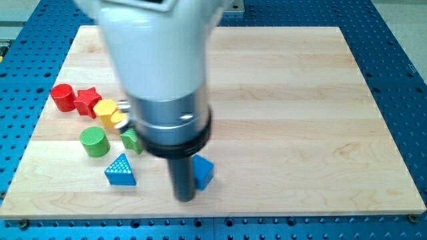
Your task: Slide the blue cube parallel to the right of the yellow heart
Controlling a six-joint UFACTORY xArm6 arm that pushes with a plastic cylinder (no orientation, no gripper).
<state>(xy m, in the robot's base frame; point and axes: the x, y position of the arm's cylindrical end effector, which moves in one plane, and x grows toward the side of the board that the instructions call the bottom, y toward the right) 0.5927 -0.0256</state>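
The blue cube [203,171] lies near the bottom middle of the wooden board [280,100]. My tip [183,198] is right beside it, touching or nearly touching its left side. The arm's big white and grey body hides the board above the cube. The yellow heart [117,120] lies at the left, partly hidden by the arm, just right of a yellow hexagon block.
At the left lie a red cylinder [63,97], a red star-like block [87,101], a green cylinder [94,141], a green block [131,140] partly behind the arm, and a blue triangle [121,170]. A blue perforated table surrounds the board.
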